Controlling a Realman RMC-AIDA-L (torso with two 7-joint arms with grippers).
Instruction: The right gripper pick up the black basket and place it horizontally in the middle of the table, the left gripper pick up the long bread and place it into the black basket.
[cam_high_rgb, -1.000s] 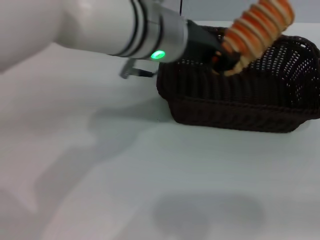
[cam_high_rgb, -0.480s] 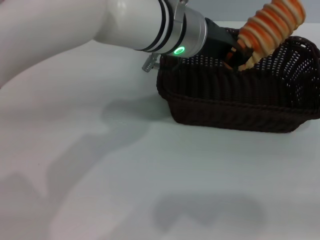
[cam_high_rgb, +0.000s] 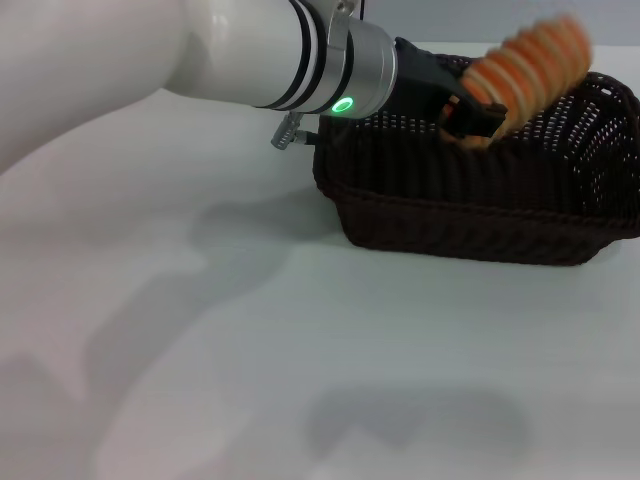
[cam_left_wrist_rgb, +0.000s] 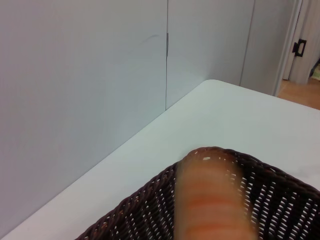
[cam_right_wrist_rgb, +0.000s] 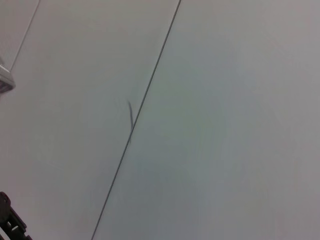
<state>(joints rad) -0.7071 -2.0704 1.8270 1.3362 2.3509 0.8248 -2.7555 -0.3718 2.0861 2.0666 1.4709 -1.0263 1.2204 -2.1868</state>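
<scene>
**Spotter:** Where's the loaf relative to the basket?

**Operator:** I've got the long bread (cam_high_rgb: 525, 68) up over the black basket (cam_high_rgb: 480, 200), above its interior and toward the far wall. The left hand (cam_high_rgb: 470, 118) is opening on the loaf's lower end, just above the basket's rim. I'm keeping it over the opening so that as I let go it should fall inside and not onto the table (cam_high_rgb: 300, 350).

**Spotter:** Which way does it point?

**Operator:** Tilted. The held end sits low near the basket's middle, and the free end rises up and away toward the basket's right end. Its long axis runs roughly along the basket's length, only pitched upward. The basket itself lies lengthwise across the table, open side up.

**Spotter:** And the wrist camera?

**Operator:** It shows the loaf (cam_left_wrist_rgb: 212, 200) reaching past the braided rim (cam_left_wrist_rgb: 145, 197).

**Spotter:** Right hand?

**Operator:** Nowhere near the basket, and I can't tell its grip.
</scene>
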